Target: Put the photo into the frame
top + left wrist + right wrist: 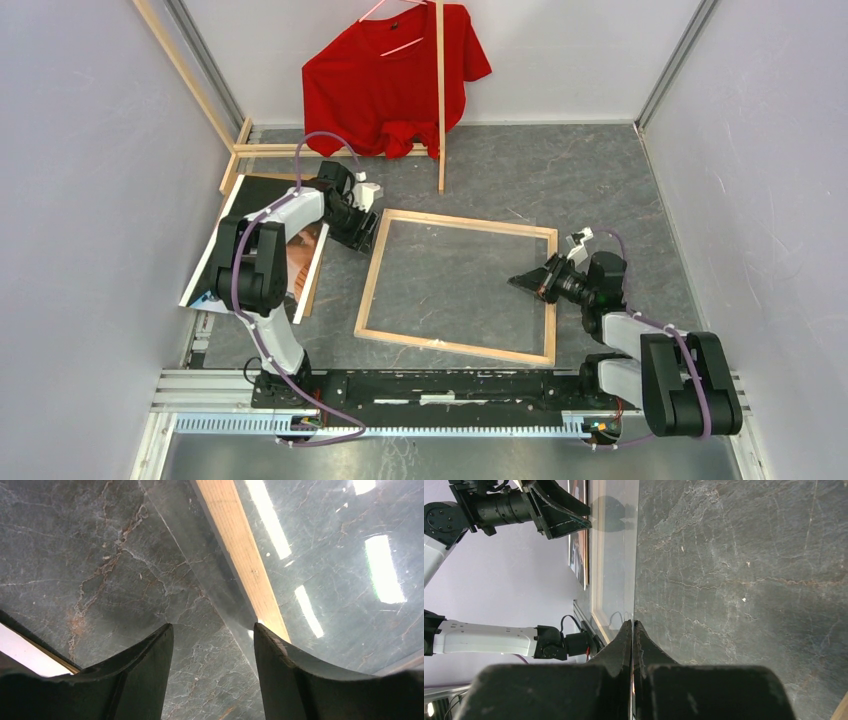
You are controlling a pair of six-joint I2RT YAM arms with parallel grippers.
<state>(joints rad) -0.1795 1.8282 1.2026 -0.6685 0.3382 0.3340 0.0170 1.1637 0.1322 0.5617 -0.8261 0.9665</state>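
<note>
The frame (450,347) lies flat in the middle of the table with its pale wood face up; one of its bars shows in the left wrist view (240,545) and in the right wrist view (596,580). A clear pane (210,580) overlaps that bar. My right gripper (530,280) sits inside the frame's right side, its jaws shut (633,625) on the edge of the clear pane (616,555). The photo (305,255) lies at the left under my left arm and is partly hidden (580,530). My left gripper (362,228) hovers open by the frame's far left corner, nothing between its fingers (212,630).
A red T-shirt (390,75) hangs on a wooden clothes rack (440,100) at the back. A dark sheet (255,192) and a brown cardboard edge (310,292) lie by the photo. Grey walls close in on both sides. The arms' rail (450,385) runs along the near edge.
</note>
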